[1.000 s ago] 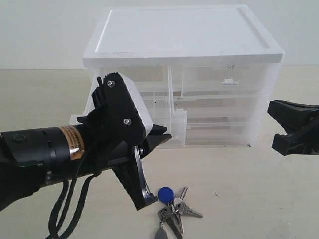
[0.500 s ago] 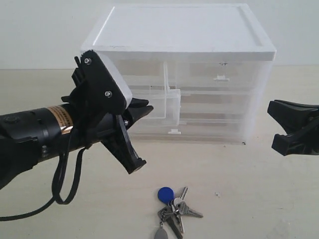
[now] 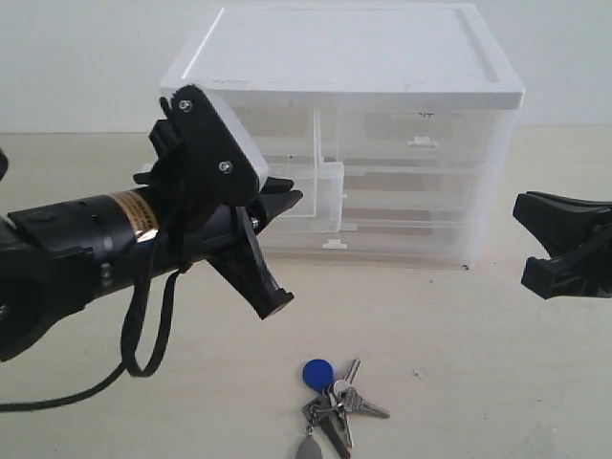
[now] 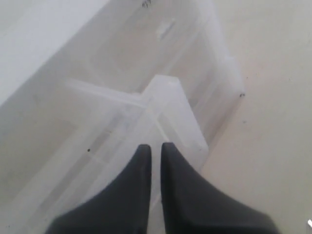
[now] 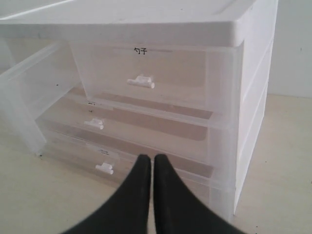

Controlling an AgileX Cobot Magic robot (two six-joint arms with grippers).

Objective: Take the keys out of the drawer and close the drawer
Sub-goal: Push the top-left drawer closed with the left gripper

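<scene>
The keys [image 3: 332, 402], with their round blue tag [image 3: 317, 373], lie on the table in front of the cabinet, free of both grippers. The drawer [image 3: 323, 196] sticks out of the cabinet's upper left slot; its front corner [image 4: 171, 105] shows pale and translucent, and it looks empty. My left gripper [image 3: 291, 197] is shut and holds nothing. Its tips [image 4: 155, 145] are right at the drawer's front face; I cannot tell whether they touch it. My right gripper [image 3: 519, 208] hangs at the right, level with the cabinet and apart from it. It is shut [image 5: 152, 158] and empty.
The white-topped cabinet [image 3: 344, 57] stands at the back middle. Its twin half-width drawer [image 5: 141, 82] and two full-width drawers [image 5: 95, 123] [image 5: 105, 168] are pushed in. A black cable [image 3: 143, 335] loops down from the left arm.
My left gripper was already at the front of the open drawer and has moved back a little with it. The cabinet has shifted back a little. The keys and the right gripper stayed put.
</scene>
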